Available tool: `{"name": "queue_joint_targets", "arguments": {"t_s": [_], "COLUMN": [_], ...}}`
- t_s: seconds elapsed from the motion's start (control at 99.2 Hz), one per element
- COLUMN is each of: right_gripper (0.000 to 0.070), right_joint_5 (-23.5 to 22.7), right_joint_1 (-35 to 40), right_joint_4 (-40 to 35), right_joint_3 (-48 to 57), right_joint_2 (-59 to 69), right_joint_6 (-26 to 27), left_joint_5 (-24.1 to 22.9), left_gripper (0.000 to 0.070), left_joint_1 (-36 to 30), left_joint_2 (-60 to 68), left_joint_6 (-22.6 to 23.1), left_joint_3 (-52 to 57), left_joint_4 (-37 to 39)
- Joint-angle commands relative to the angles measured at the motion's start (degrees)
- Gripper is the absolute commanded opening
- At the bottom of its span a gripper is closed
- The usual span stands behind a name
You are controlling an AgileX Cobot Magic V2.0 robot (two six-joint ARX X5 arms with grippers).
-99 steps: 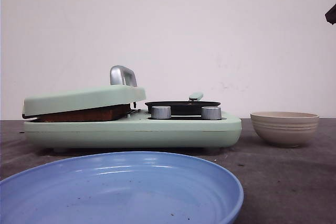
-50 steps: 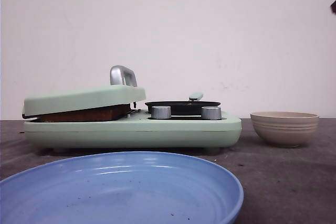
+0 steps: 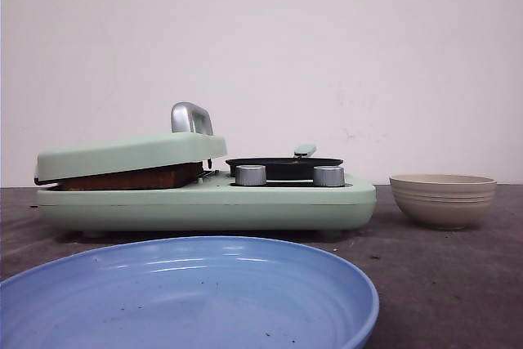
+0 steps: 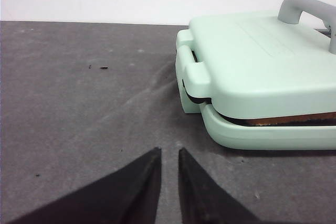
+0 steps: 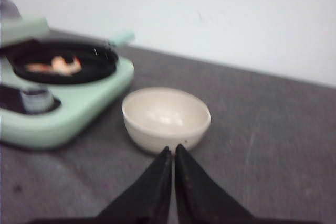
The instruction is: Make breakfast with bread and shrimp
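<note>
The bread (image 3: 131, 177) sits squeezed under the green lid (image 3: 122, 154). The shrimp (image 5: 55, 65), a bit blurry, lie in the black pan (image 5: 60, 62). The left gripper (image 4: 168, 156) is slightly apart; the right gripper (image 5: 172, 153) is pressed together beside the bowl (image 5: 166, 119).

Obstacles on the worktop (image 3: 458, 284), front to back: 1 blue plate (image 3: 184, 296) fills the near left ground. Behind it the mint-green breakfast maker (image 3: 204, 202) spans the centre; its press lid (image 3: 122, 155) lies down on the bread (image 3: 131, 177), with a metal handle (image 3: 190, 118) rising above. The black pan (image 3: 284, 167) sits on its right half, holding the shrimp (image 5: 58, 65), open from above. 1 beige bowl (image 3: 443, 199) stands apart to the right, with a bare gap between. Bare worktop lies left of the maker, ahead of the left claw (image 4: 168, 153), and to the right of the bowl.
</note>
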Motion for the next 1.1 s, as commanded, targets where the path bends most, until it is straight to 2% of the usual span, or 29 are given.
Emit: {"name": "queue_joint_targets", "arguments": {"t_s": [0.0,0.202,0.373,0.423,0.514,0.595,1.088], "right_gripper": [0.0000,0.0000,0.0000,0.0000,0.0000,0.0000,0.0000], "right_joint_5": [0.26,2.62,2.49,1.75,-3.52,-5.75,-5.84], "right_joint_1": [-0.59,-2.84,-4.26,-4.22,-3.93,-3.93,-3.93], "right_joint_4": [-1.88,-4.02,-4.04,-3.85,-2.23,-1.38,0.90], "right_joint_3": [-0.17,-0.17,-0.17,-0.17,-0.15,-0.15,-0.15], "right_joint_2": [0.07,0.07,0.07,0.07,0.07,0.07,0.07], "right_joint_6": [-0.63,-0.92,-0.87,-0.79,-0.68,-0.68,-0.68], "left_joint_5": [0.24,0.24,0.24,0.24,0.24,0.24,0.24], "left_gripper": [0.0000,0.0000,0.0000,0.0000,0.0000,0.0000,0.0000], "left_joint_1": [-0.02,0.00,0.00,0.00,0.00,0.00,0.00], "left_joint_2": [0.00,0.00,0.00,0.00,0.00,0.00,0.00], "left_joint_6": [-0.11,-0.11,-0.11,-0.11,-0.11,-0.11,-0.11], "left_joint_3": [-1.03,-1.03,-1.03,-1.03,-1.03,-1.03,-1.03], "left_joint_4": [-0.13,-0.13,-0.13,-0.13,-0.13,-0.13,-0.13]}}
